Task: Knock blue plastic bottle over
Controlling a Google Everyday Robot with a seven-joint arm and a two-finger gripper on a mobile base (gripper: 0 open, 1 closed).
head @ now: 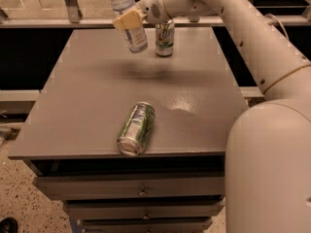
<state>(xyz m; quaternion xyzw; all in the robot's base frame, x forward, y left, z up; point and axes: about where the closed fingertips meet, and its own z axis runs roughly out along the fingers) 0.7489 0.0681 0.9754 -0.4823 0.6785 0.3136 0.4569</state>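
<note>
The blue plastic bottle [131, 30] is clear with a white cap and pale label. It hangs tilted in the air over the far part of the table, with its shadow below it. My gripper [127, 19] is shut on the bottle's middle, and one tan finger [125, 19] crosses its front. The arm reaches in from the upper right.
An upright green-and-silver can [165, 38] stands just right of the bottle near the far edge. A second can [137, 128] lies on its side near the front edge of the grey table [77, 110]. Drawers sit below the tabletop. My white body fills the right side.
</note>
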